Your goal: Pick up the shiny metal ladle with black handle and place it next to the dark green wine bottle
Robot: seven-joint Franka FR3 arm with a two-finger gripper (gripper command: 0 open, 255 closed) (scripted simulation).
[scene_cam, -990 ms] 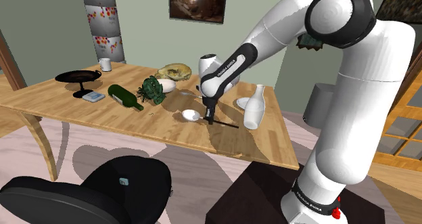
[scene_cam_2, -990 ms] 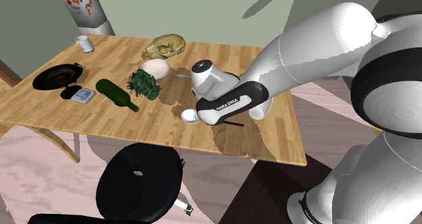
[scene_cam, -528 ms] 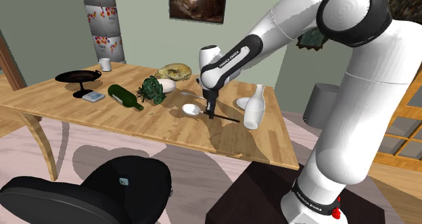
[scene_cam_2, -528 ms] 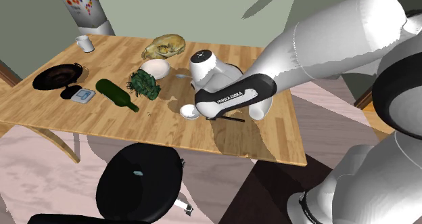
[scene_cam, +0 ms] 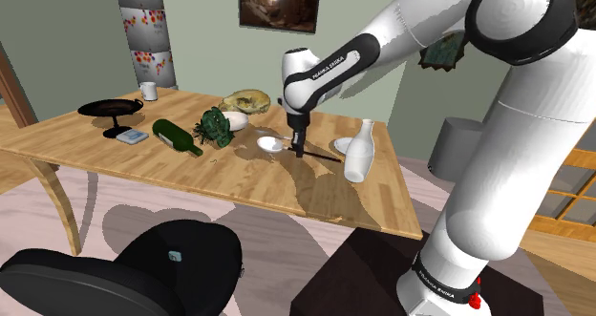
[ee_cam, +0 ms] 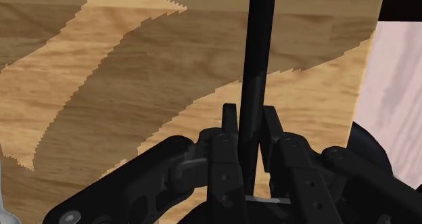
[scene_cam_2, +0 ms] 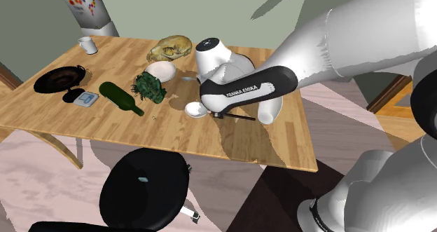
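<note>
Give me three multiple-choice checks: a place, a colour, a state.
1. Shoulder view: the dark green wine bottle lies A) left of the leafy green bunch; B) right of it; C) on the floor.
2. The thin handle of the pale-bowled ladle is A) white; B) red; C) black.
3. The black two-finger hand is A) open; B) shut on the ladle; C) shut on the bottle.
Answers: A, it lies left of the bunch; C, the wrist view shows it black; B, it clasps the handle.
</note>
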